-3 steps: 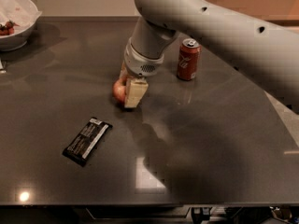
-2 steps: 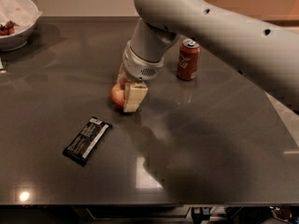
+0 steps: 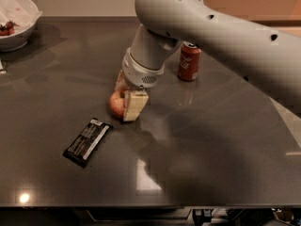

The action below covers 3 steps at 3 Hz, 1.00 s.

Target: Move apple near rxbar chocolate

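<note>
The apple [image 3: 115,105], red with yellowish patches, sits low over the dark table between the pale fingers [image 3: 134,105] of my gripper [image 3: 124,102]. The gripper is opening around the apple, and the arm comes down to it from the upper right. The rxbar chocolate [image 3: 87,141], a flat black wrapper with white lettering, lies on the table below and to the left of the apple, a short gap away. Much of the apple is hidden behind the near finger.
A red soda can [image 3: 189,61] stands upright to the right of the gripper. A white bowl [image 3: 16,20] with red food sits at the far left corner. The table's front edge [image 3: 141,205] runs along the bottom.
The gripper with the apple has moved slightly down and left, toward the rxbar chocolate. The bar and the can have not moved.
</note>
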Each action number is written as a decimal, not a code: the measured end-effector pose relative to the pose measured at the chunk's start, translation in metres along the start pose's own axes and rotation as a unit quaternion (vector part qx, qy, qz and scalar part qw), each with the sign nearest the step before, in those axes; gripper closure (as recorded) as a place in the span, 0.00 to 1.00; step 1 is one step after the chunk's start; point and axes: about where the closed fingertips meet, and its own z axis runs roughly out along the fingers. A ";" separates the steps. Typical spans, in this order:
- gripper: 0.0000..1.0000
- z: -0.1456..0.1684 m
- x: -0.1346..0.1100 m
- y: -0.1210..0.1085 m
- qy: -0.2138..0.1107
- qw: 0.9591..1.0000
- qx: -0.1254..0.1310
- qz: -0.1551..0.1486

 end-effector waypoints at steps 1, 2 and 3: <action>0.35 0.001 -0.004 0.006 -0.008 1.000 -0.006 -0.005; 0.13 0.003 -0.005 0.009 -0.011 1.000 -0.010 -0.008; 0.00 0.007 -0.005 0.012 -0.015 1.000 -0.013 -0.007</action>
